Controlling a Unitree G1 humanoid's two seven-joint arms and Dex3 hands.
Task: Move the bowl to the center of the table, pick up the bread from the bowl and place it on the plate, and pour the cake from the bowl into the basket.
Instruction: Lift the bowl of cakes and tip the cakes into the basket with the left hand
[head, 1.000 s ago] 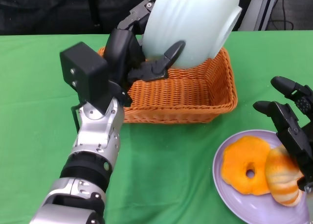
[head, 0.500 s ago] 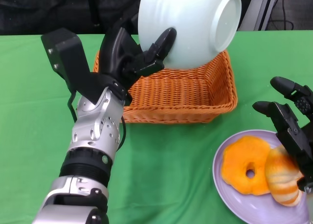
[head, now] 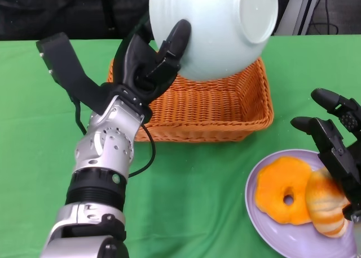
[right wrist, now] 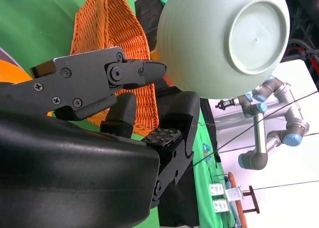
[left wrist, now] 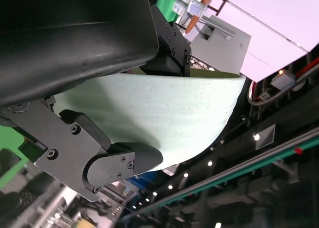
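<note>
Left hand grips the bowl by its rim, fingers clamped on the outer wall, holding it raised over the basket. Compared with a second ago, the bowl has tipped further: its base now faces more toward the camera and its mouth is turned away, and the forearm has rolled with it. Bowl contents cannot be seen from any view; no cake is visible in the part of the basket floor that shows, so whether the pour has finished cannot be told. Judgement: pouring step is in progress or near its end.

Right hand holds nothing, fingers spread, just beside the plate. The plate carries a bread roll nearest that hand and a ring-shaped pastry touching it; bread step appears done
</note>
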